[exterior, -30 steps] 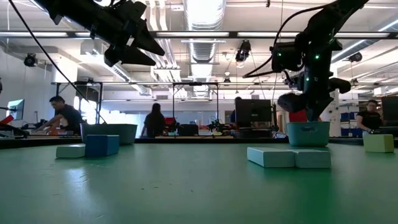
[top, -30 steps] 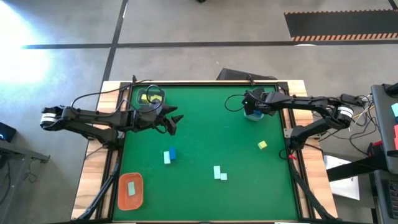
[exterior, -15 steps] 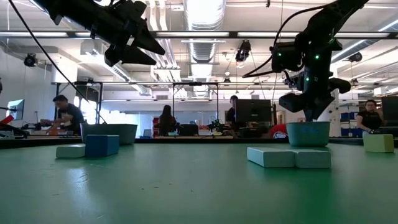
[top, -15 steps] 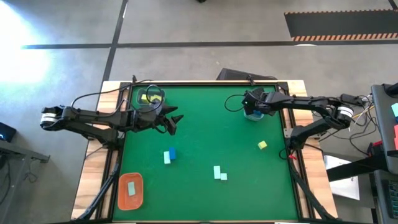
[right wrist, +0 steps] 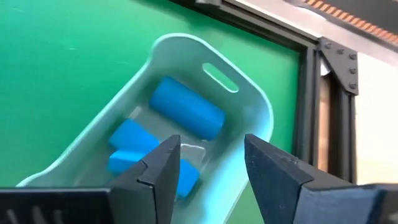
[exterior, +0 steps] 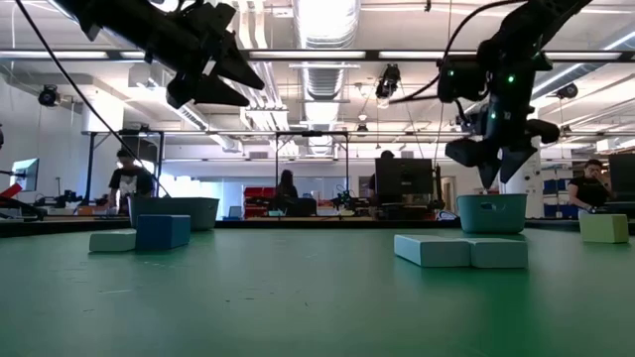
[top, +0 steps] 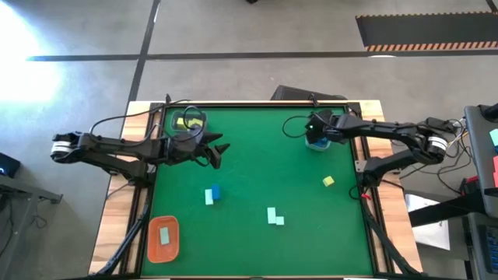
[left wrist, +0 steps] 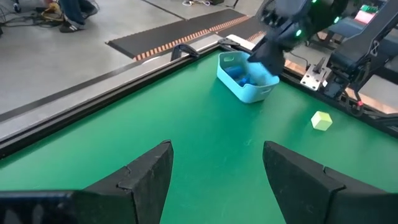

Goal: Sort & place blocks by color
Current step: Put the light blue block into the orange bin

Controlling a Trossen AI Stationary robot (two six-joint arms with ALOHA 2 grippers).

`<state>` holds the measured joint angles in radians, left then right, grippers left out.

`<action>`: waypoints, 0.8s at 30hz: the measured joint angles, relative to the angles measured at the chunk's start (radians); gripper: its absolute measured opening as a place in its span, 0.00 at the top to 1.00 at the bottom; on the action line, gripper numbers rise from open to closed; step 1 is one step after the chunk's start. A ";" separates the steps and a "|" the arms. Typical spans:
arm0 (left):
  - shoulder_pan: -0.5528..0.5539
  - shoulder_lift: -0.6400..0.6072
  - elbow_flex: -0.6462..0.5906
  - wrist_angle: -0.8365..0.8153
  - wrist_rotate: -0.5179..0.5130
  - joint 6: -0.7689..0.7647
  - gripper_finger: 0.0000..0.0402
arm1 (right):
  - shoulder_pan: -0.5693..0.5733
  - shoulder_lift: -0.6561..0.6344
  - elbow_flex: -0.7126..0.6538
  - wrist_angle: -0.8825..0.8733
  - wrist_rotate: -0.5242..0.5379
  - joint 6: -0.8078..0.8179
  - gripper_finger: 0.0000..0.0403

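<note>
Blue blocks (right wrist: 186, 112) lie inside the pale blue tray (right wrist: 249, 106) at the far right of the green table (top: 257, 167); the right wrist view shows three of them in it, one rounded piece and flatter pieces beside it. A further blue block (top: 215, 190) stands on the open mat left of centre, touching a mint block (top: 209, 197) on its left side. Two more mint blocks (top: 273, 215) lie touching each other near the front middle of the table. One yellow block (top: 328, 181) sits alone toward the right edge, well apart from the others. Yellow blocks (top: 187, 122) rest in the second grey-blue tray (top: 194, 115) at the far left corner. A pale block (top: 164, 233) lies in the orange tray (top: 163, 250) at the front left corner.

The right gripper (right wrist: 205, 163) hangs directly above the pale blue tray, clear of its rim in the low view. Its fingers are spread apart and hold nothing; the tray's contents show through the gap between them.

The left gripper (left wrist: 214, 171) is raised above the table just beside the far left tray, pointing across the mat toward the right side. Its fingers are wide apart and empty, with bare green surface visible between them.

In the low view, people (exterior: 129, 183) are seen at workstations in the room beyond the table.
</note>
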<state>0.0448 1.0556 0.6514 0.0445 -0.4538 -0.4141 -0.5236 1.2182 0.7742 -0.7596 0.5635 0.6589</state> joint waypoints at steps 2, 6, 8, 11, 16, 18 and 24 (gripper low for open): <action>-0.002 0.007 0.002 0.000 0.000 -0.007 0.42 | 0.005 -0.030 0.000 0.000 -0.034 -0.020 0.58; -0.006 0.023 0.004 -0.001 0.018 -0.023 0.42 | 0.033 -0.106 0.000 0.003 -0.068 -0.030 0.58; -0.010 0.031 0.004 0.001 0.028 -0.049 0.42 | 0.056 -0.149 0.000 0.007 -0.068 -0.032 0.58; -0.029 0.039 0.004 -0.002 0.035 -0.095 0.42 | 0.101 -0.212 0.000 0.015 -0.066 -0.036 0.58; -0.082 0.060 0.018 -0.006 0.037 -0.106 0.42 | 0.189 -0.297 0.000 0.050 -0.065 -0.083 0.59; -0.100 0.075 0.032 0.000 0.038 -0.122 0.42 | 0.228 -0.319 0.000 0.074 -0.063 -0.100 0.59; -0.144 0.131 0.115 -0.199 0.040 -0.229 0.42 | 0.354 -0.347 0.000 0.192 -0.032 -0.186 0.60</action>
<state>-0.0988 1.1866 0.7668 -0.1545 -0.4136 -0.6430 -0.1701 0.8711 0.7742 -0.5675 0.5314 0.4732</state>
